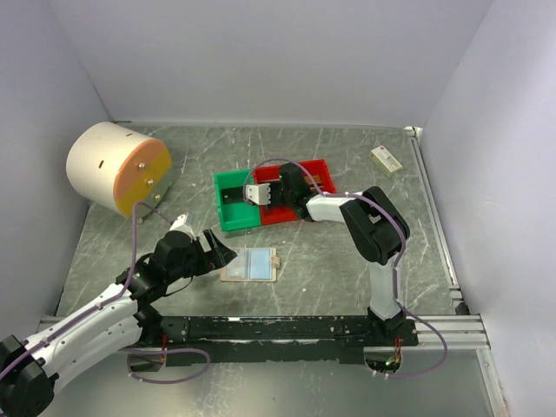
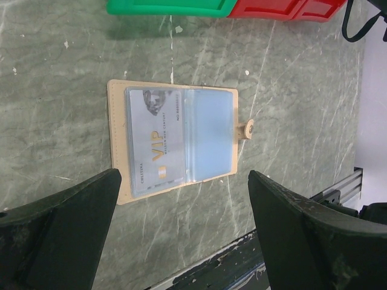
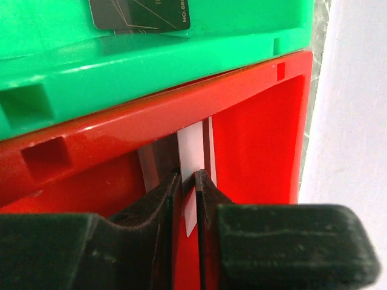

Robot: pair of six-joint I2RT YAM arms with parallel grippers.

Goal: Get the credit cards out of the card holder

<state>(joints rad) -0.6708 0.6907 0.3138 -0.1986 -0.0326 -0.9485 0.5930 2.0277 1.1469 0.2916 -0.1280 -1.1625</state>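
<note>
**Card holder (image 1: 250, 265) lying open on the table (image 1: 347, 261), nearer than the two bins.**
A silver-grey card (image 2: 156, 142) sits in its left pocket, and the left gripper (image 2: 184, 174) hangs just left of the holder with its jaws spread wide. The right gripper (image 3: 188, 178) reaches into the red bin (image 3: 91, 145). Its jaws are nearly together with a pale card (image 3: 192, 151) edge-on between them, but whether they press it cannot be told. A dark card (image 3: 139, 13) lies in the green bin (image 3: 121, 66).
</note>
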